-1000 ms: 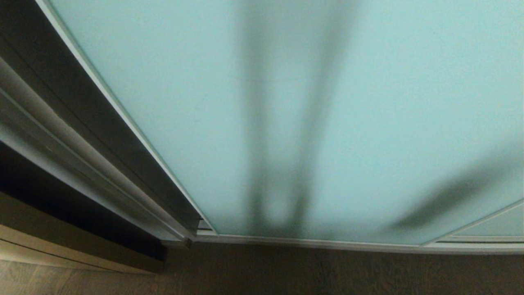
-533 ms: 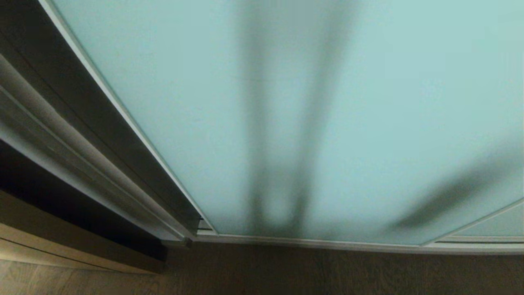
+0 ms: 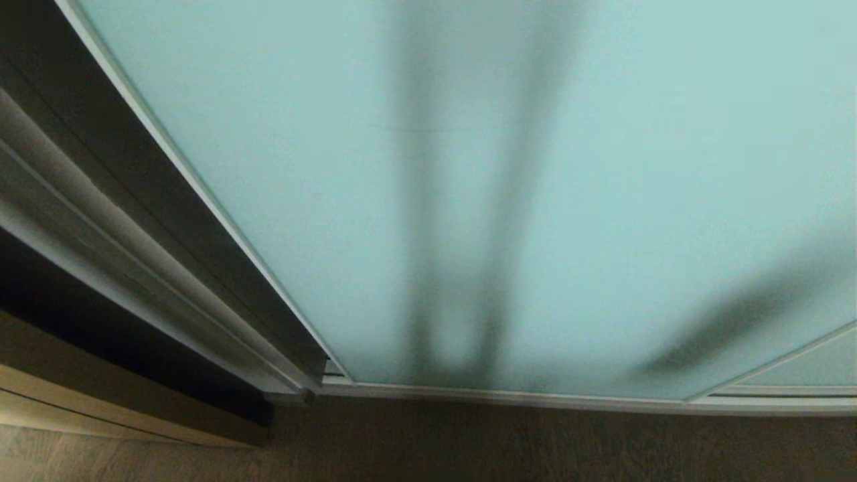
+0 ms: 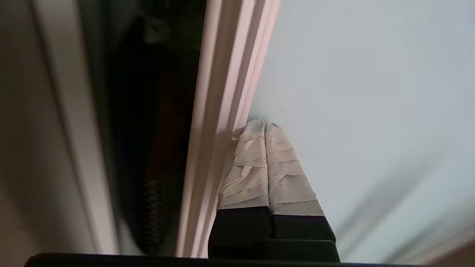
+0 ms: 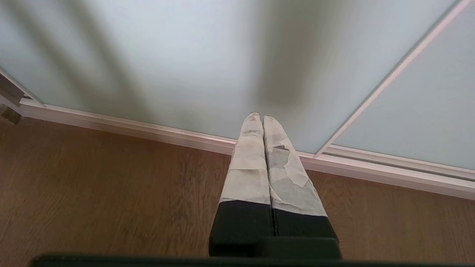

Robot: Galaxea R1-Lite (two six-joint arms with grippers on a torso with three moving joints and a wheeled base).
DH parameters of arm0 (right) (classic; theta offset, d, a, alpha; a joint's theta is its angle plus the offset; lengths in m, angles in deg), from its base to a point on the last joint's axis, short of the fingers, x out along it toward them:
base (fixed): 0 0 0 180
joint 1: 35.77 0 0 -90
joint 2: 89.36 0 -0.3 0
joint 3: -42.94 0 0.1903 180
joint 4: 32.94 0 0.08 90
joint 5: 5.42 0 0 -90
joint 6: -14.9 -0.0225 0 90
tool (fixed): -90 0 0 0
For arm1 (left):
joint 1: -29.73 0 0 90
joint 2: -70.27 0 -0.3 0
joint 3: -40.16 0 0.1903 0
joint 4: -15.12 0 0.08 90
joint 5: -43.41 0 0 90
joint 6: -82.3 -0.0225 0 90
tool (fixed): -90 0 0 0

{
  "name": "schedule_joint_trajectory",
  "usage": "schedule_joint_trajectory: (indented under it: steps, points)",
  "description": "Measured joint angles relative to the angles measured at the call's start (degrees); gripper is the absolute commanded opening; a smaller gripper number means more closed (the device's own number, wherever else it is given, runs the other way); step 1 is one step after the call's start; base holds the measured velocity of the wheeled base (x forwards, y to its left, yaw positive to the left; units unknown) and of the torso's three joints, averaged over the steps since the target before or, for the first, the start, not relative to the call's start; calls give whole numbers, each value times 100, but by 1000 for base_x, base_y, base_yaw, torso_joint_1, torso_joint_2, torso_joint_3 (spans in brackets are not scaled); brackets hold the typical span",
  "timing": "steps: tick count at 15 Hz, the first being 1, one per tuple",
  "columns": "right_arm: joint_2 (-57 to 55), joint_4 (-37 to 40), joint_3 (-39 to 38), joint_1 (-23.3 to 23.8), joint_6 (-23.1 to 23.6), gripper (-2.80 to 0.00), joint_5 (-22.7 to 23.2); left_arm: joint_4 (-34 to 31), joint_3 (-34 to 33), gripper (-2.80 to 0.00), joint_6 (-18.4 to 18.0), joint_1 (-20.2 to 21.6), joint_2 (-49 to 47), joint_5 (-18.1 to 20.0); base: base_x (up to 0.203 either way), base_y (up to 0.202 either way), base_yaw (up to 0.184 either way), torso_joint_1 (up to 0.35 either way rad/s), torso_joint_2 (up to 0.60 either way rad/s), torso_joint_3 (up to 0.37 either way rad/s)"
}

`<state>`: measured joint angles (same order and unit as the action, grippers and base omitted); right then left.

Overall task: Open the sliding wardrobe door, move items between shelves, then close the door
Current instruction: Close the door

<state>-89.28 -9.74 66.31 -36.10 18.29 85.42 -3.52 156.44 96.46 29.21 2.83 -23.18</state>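
Left claw (image 4: 264, 124) closed, tips against sliding wardrobe door (image 4: 356, 92) frame

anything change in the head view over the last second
Almost nothing. The sliding door and its frame edge sit in the same place, with the dark gap on the left just as wide; any shift is too slight to call. Neither arm shows in the head view then or now, and the wooden floor looks the same.
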Motion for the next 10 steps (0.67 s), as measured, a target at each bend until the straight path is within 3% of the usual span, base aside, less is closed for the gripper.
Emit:
schedule_joint_trajectory:
  steps: [2,7,10]
  points:
    - [0,1,0,0,1,-280,1,0,-2,-280,-240,-2,-6,-268,0,0,0,0,0,0]
    - [0,0,0,0,0,-280,1,-2,52,-280,-433,9,-4,-821,0,0,0,0,0,0]
    - [0,2,0,2,0,-280,1,26,85,-280,-435,1,101,-688,0,0,0,0,0,0]
